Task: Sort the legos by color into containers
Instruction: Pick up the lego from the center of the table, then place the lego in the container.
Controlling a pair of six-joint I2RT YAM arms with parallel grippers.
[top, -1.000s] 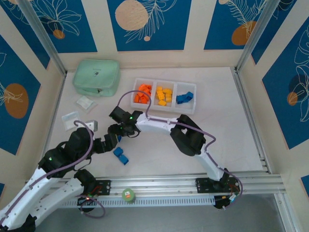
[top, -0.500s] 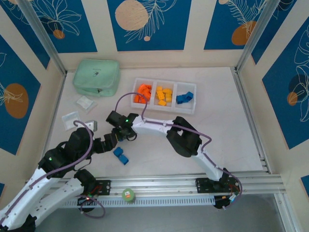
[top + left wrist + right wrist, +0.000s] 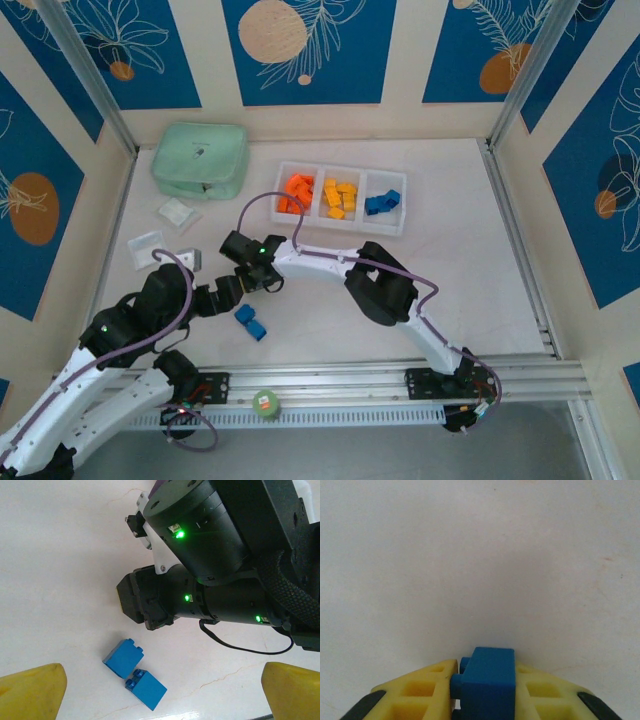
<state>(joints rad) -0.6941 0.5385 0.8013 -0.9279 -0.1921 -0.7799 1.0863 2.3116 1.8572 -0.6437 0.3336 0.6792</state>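
Legos lie in three places on the white table (image 3: 470, 290): sorted in the tray, loose near the arms, and one in a grip. Next in size is the mint green pouch (image 3: 200, 160), flat at 10 o'clock from the table's middle in the top view. Just beside it, toward 12 o'clock, lies the white tray (image 3: 362, 222). Its left compartment holds orange bricks (image 3: 296, 193), the middle one yellow bricks (image 3: 341, 198), and the right one blue bricks (image 3: 382, 202). The right arm (image 3: 380, 285) stretches from 5 o'clock across toward 9 o'clock, its forearm lying between the tray and the loose pieces. The left arm (image 3: 140, 320) comes up from 7 o'clock, and the two wrists nearly meet. Small clear bags (image 3: 178, 212) lie at 9 o'clock, apart from the pouch. A green roll (image 3: 265, 403) sits on the rail at 6 o'clock.

From above, the wrist hides what the right gripper (image 3: 485, 675) carries. Its own camera shows yellow fingers (image 3: 420, 690) clamped on the sides of one blue brick (image 3: 489, 690), with bare table beyond. Whether that brick touches the table I cannot tell. The left wrist camera shows the left gripper (image 3: 161, 692) spread wide and empty. It also shows the right arm's black wrist (image 3: 200, 550), green lights lit, at 1 o'clock. Two loose blue bricks (image 3: 125, 659) touch end to end at 6 o'clock, on the table between the fingertips.
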